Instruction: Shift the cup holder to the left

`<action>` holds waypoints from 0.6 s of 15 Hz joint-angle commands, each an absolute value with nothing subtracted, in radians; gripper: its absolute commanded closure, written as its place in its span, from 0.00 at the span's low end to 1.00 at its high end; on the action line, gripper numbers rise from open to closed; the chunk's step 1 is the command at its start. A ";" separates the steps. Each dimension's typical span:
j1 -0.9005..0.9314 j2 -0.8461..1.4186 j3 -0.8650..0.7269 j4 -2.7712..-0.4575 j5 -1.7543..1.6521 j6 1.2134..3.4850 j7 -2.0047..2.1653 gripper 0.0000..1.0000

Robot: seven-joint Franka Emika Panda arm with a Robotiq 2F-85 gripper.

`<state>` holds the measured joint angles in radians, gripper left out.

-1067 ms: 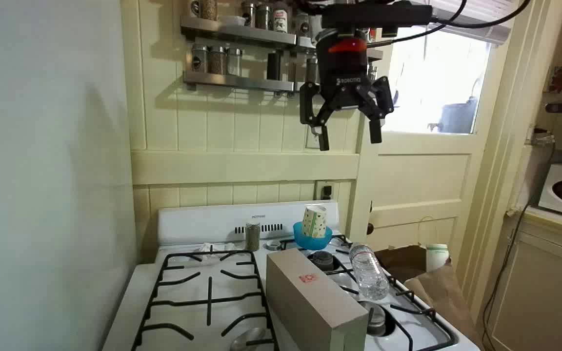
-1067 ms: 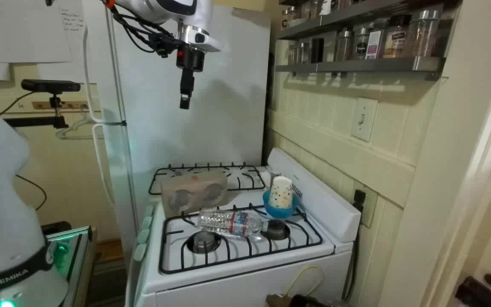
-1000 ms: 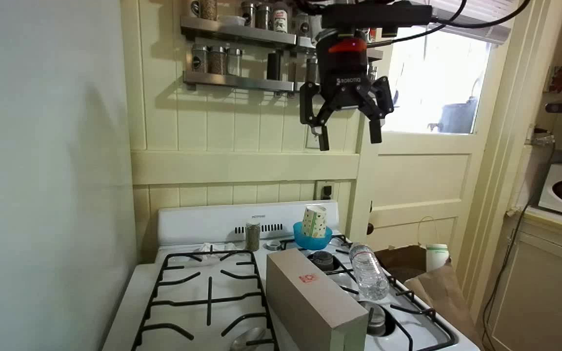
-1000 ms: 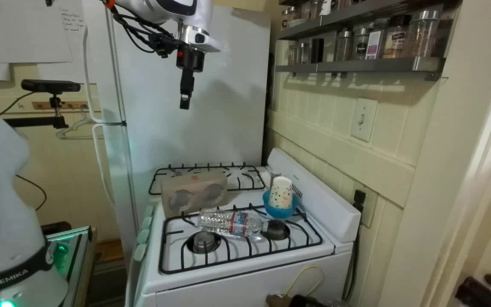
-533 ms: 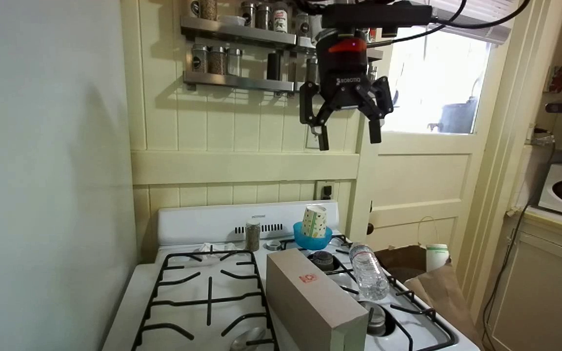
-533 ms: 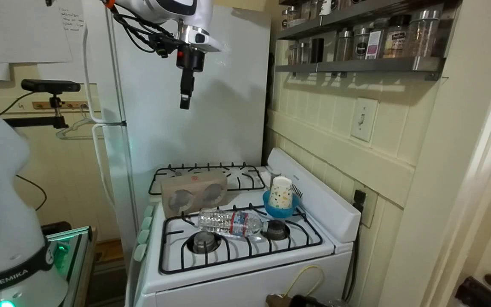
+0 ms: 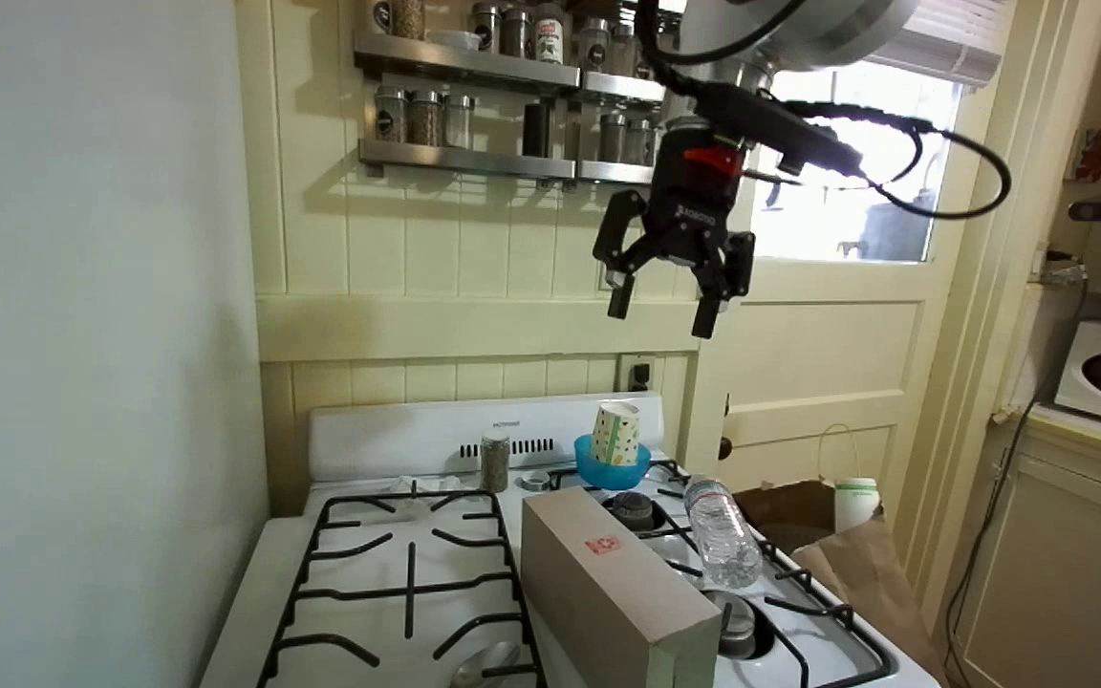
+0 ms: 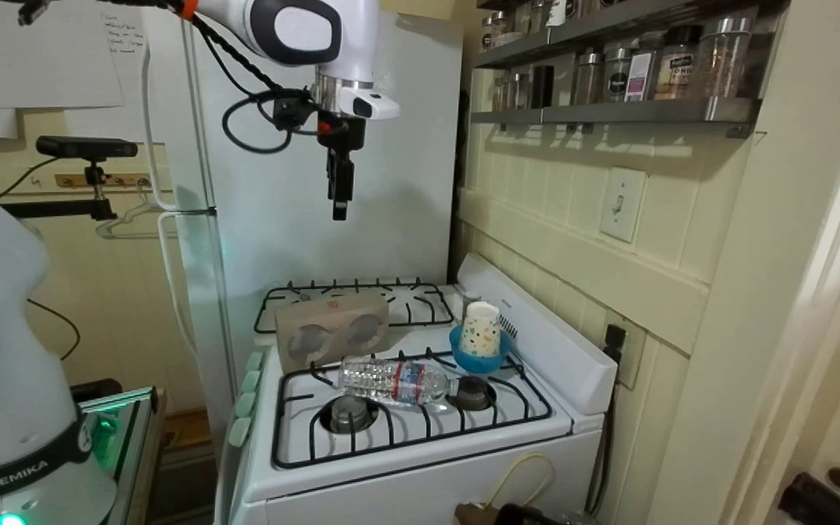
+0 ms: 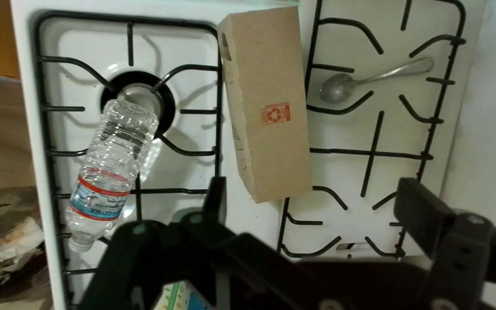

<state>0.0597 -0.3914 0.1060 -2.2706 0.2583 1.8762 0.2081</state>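
Note:
The cup holder is a pale beige cardboard box (image 7: 613,583) standing on its long edge between the two burner grates. In an exterior view its side with two round openings shows (image 8: 334,319), and in the wrist view I look down on its top with a red mark (image 9: 279,150). My gripper (image 7: 661,313) is open and empty, well above the stove and the cup holder. The gripper also shows side-on in an exterior view (image 8: 340,210). In the wrist view its fingers (image 9: 422,211) are wide apart, past the cup holder's end near the backguard.
A clear plastic bottle (image 8: 394,380) lies on the grate beside the cup holder. A blue bowl (image 8: 480,359) with a patterned paper cup (image 8: 481,328) stands near the backguard. A spoon (image 9: 338,87) lies on the left grate (image 7: 409,588). A spice jar (image 7: 495,463) stands behind. Shelves (image 7: 469,158) hang above.
My gripper has come down and, seen in an exterior view, is turned and slightly tilted. The arm has moved toward the backguard. The cup holder and the other objects have not moved.

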 commanded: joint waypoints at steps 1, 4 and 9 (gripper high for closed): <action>0.086 -0.444 0.019 -2.441 0.426 2.040 0.009 0.00; 0.107 -0.378 -0.059 -2.475 0.588 2.117 -0.189 0.00; 0.075 -0.332 -0.093 -2.490 0.691 2.068 -0.321 0.00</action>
<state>0.0955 -0.3325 -0.1116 -2.4923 0.6877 2.0742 -0.3191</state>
